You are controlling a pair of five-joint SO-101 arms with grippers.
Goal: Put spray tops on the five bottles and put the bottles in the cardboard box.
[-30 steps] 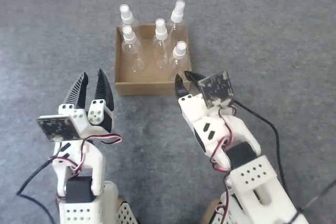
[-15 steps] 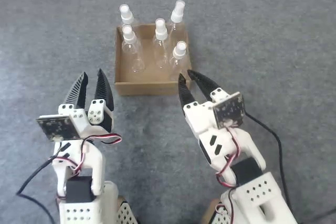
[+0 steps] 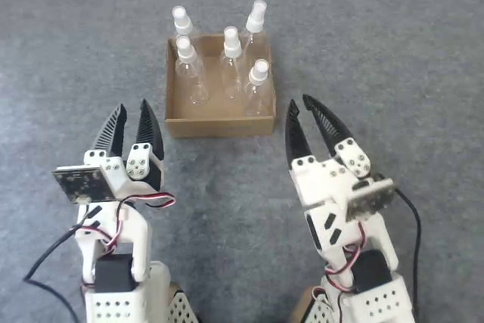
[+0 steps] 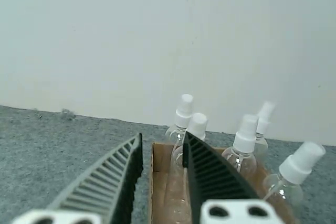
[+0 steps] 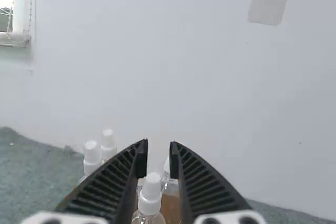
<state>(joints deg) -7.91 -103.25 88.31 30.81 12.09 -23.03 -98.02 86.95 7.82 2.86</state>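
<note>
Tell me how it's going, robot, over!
Empty: left gripper, partly open; right gripper, nearly shut. All five bottles wear spray tops. They stand in the cardboard box.

**SITE: ROBOT TEST BENCH IN A PLAIN ROOM**

Two small arms with bare circuit boards and loose wires stand on a grey carpet-like mat. A blank white wall backs the mat and carries one square plate. A window frame sits at the wall's edge. Lab or office: cannot tell.

floor: grey carpet | wall: plain white | window: possibly, at edge
</note>
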